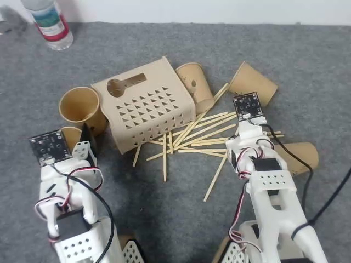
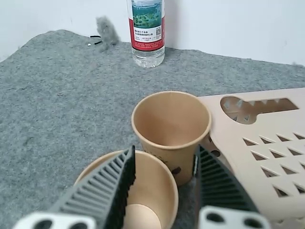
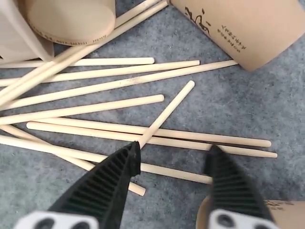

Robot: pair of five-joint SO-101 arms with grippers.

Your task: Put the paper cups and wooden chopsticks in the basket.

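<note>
Gray felt-covered table (image 1: 164,219) with the basket (image 1: 145,107) (image 2: 267,157) lying on its side at its centre, handle slot facing up. One upright paper cup (image 1: 79,104) (image 2: 171,129) stands just beside the basket; a second upright cup (image 1: 70,134) (image 2: 147,191) stands next to it, nearer the left arm. The left jaws are partly open around that nearer cup's rim, gripping nothing. Three further cups lie on their sides: one against the basket (image 1: 194,85) (image 3: 71,19), one farther out (image 1: 252,82) (image 3: 238,28), and one beside the right arm (image 1: 300,156) (image 3: 286,214). The wooden chopsticks (image 1: 192,137) (image 3: 124,82) lie scattered and crossing on the felt between the basket and the fallen cups. The right jaws hang wide open just above them, empty. A water bottle (image 1: 49,22) (image 2: 147,28) stands at the far edge.
</note>
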